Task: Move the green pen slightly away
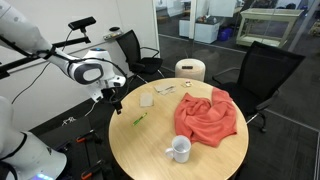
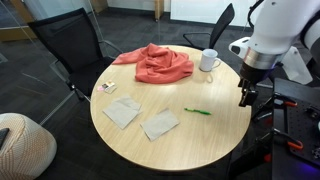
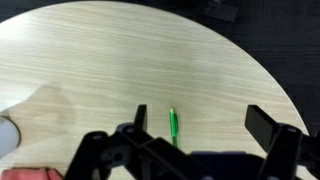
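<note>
The green pen point(image 1: 140, 119) is a thin lime-green stick lying flat on the round wooden table point(image 1: 200, 155). It also shows in an exterior view point(image 2: 197, 111) and in the wrist view point(image 3: 172, 124). My gripper point(image 1: 113, 103) hangs above the table edge, off to the side of the pen; it also shows in an exterior view point(image 2: 246, 98). In the wrist view the gripper point(image 3: 200, 125) is open and empty, with the pen lying near one finger.
A crumpled orange-red cloth point(image 1: 207, 115) and a white mug point(image 1: 180, 150) lie on the table. Two flat grey-white pieces point(image 2: 140, 118) and a small card point(image 2: 107, 87) lie there too. Black office chairs point(image 2: 70, 45) stand around.
</note>
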{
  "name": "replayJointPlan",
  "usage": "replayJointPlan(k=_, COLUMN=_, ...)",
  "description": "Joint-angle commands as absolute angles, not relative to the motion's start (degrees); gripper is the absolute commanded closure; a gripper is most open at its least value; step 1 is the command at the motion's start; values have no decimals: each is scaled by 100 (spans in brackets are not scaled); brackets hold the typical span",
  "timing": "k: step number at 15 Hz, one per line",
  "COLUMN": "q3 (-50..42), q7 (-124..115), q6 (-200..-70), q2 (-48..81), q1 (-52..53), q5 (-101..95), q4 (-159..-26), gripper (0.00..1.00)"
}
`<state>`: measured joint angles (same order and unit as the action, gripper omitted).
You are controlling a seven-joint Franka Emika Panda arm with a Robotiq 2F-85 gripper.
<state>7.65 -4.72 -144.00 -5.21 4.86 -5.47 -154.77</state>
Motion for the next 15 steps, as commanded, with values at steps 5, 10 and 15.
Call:
replayJointPlan(k=5, q3=439, q7=-22, q6=-15792, q2=1130, q1=383, q5=-853, q4=-14544, gripper=0)
replayJointPlan(k=10, q3=510, q7=714, q6=-15818, q2=2231, q1=167, q5=-469, q4=-13755, gripper=0)
replayJointPlan(k=15, q3=438, q7=748, q6=-15781, q2=2962, q1=200, q5=-552, q4=-13191, gripper=0)
